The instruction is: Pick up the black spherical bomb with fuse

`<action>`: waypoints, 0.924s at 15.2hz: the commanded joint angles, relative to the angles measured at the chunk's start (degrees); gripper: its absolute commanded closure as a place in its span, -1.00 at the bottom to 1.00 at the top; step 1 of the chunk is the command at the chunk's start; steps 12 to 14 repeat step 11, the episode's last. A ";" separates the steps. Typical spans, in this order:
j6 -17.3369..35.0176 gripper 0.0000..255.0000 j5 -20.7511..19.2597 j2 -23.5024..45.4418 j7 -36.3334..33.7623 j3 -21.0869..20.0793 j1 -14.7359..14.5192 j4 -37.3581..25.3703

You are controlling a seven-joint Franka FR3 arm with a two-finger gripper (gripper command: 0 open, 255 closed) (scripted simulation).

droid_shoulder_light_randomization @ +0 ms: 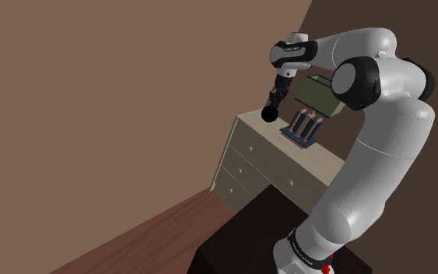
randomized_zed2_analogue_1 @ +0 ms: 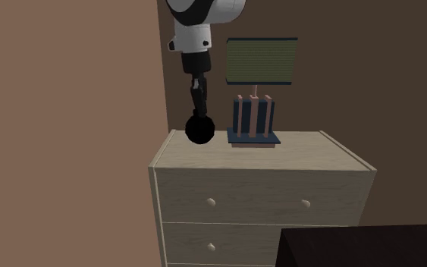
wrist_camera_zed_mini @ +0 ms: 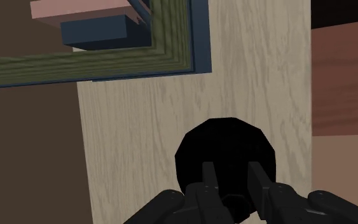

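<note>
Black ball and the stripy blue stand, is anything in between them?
Nothing. In the second exterior view, only bare dresser top shows between the black ball, held in the hand, and the blue stand.

The arm (droid_shoulder_light_randomization: 380,156) is glossy white, built of thick rounded sections, with dark round caps (droid_shoulder_light_randomization: 357,82) at its joints. Just behind the hand (droid_shoulder_light_randomization: 274,105) sits a black band (droid_shoulder_light_randomization: 293,50) with small white lettering. The hand is all black, with two blocky fingers (wrist_camera_zed_mini: 208,184). Farthest from the hand, the arm's foot carries a black lettered ring (droid_shoulder_light_randomization: 306,247) and red marks (droid_shoulder_light_randomization: 328,267).
</note>
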State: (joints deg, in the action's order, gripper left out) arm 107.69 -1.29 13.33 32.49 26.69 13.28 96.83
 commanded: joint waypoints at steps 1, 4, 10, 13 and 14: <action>-1.48 1.00 0.00 -0.05 0.16 0.05 0.08 -1.45; -3.71 1.00 -0.09 -0.29 0.29 0.12 0.10 -3.47; -7.61 1.00 -0.11 -0.42 0.60 0.21 0.22 -7.28; -7.61 1.00 -0.10 -0.41 0.61 0.21 0.22 -7.29; -7.61 1.00 -0.10 -0.41 0.61 0.21 0.22 -7.29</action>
